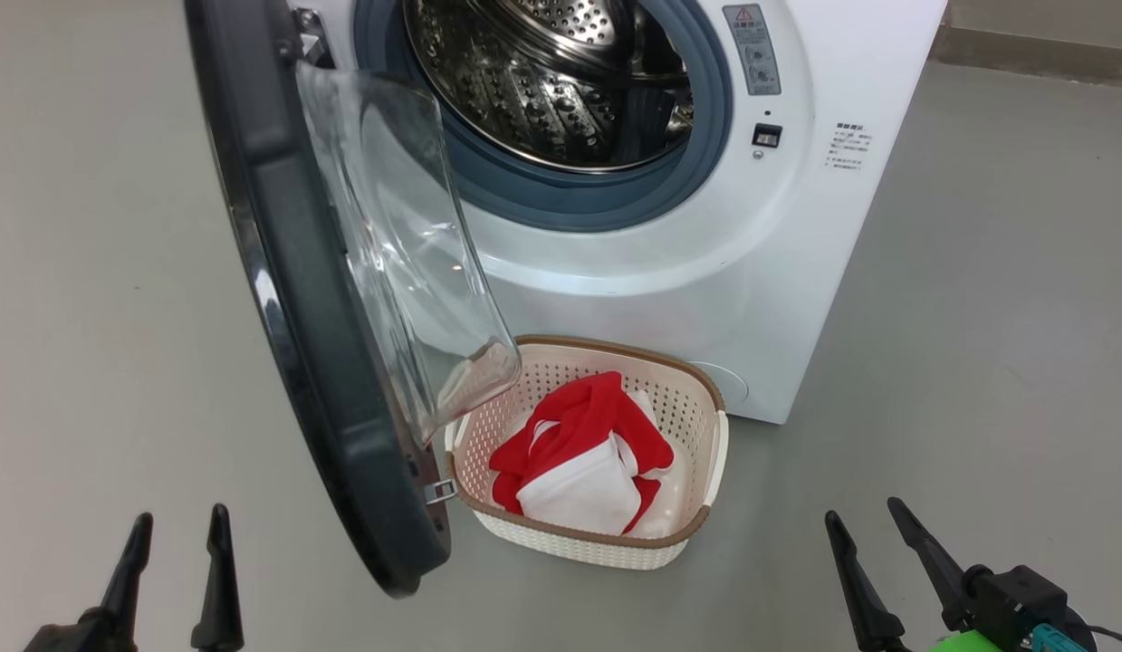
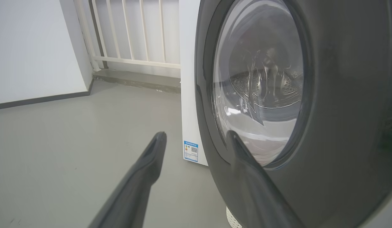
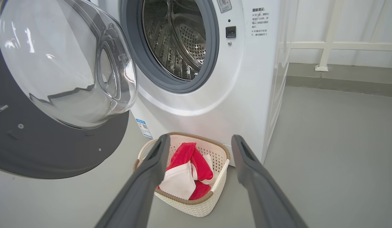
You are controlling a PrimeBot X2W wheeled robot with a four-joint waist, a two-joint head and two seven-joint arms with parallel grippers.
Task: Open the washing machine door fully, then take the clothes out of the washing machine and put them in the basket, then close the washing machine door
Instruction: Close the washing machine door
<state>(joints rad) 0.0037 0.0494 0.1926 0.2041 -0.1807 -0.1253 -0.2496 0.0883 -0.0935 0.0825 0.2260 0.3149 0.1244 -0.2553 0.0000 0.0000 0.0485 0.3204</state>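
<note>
The big white front-loading washing machine stands before me with its large round door, wide black rim around a bulging clear glass bowl, swung out on the left. Inside the grey-blue rubber ring, the part of the steel drum that I can see is bare perforated metal.

On the grey floor, just beside the machine's lower front, sits the small cream-white plastic basket with perforated sides and a brown woven-look rim. The clothes lie in it: a bright red soft garment folded around a smaller white fabric piece, heaped to about rim height. In the head view the glass bowl's lower edge overlaps the basket's left corner.

My left gripper hangs low at the left, fingers spread wide with nothing between them; from its wrist, the door's dark outer face is just beside one finger. My right gripper is likewise spread wide and holds nothing, and its wrist view frames the basket between its two fingers, well apart from them.
</note>
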